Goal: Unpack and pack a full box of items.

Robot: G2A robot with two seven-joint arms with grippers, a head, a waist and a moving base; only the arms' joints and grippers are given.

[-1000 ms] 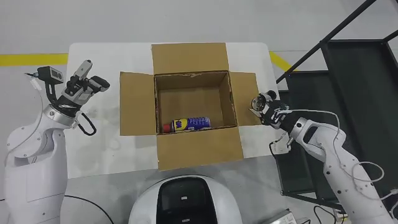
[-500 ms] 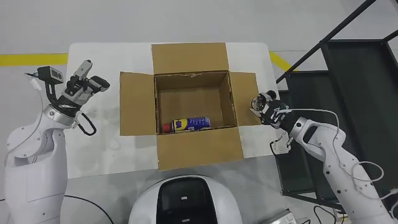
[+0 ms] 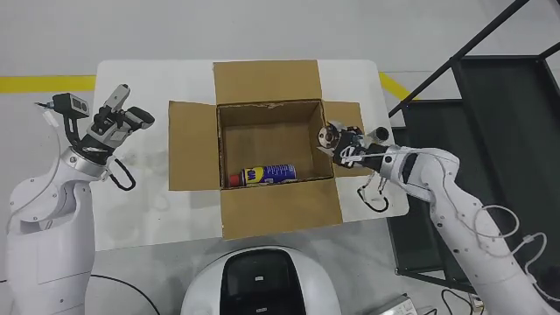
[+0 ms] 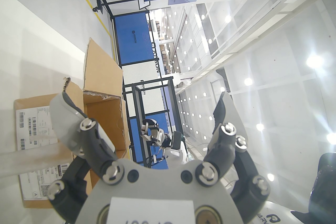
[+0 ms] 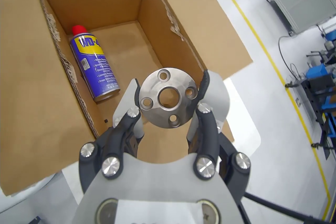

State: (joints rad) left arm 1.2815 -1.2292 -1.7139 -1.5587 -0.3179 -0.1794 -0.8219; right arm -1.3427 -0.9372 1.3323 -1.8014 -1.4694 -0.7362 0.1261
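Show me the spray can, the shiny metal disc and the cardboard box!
spray can [image 5: 93, 64]: right wrist view, on its blue body.
metal disc [image 5: 155, 89]: right wrist view, on its flat face beside the centre hole.
cardboard box [image 5: 113, 3]: right wrist view, on an inner wall.

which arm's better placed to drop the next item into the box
Right. The right gripper is shut on the metal flange at the box's right rim; the left gripper is open, empty, and off beyond the box's left flap.

In the right wrist view the picture's edges cut off two flaps of the cardboard box [image 5: 155, 20], and in the left wrist view a finger [image 4: 65, 114] of the left gripper [image 4: 141, 101] covers part of its labelled side.
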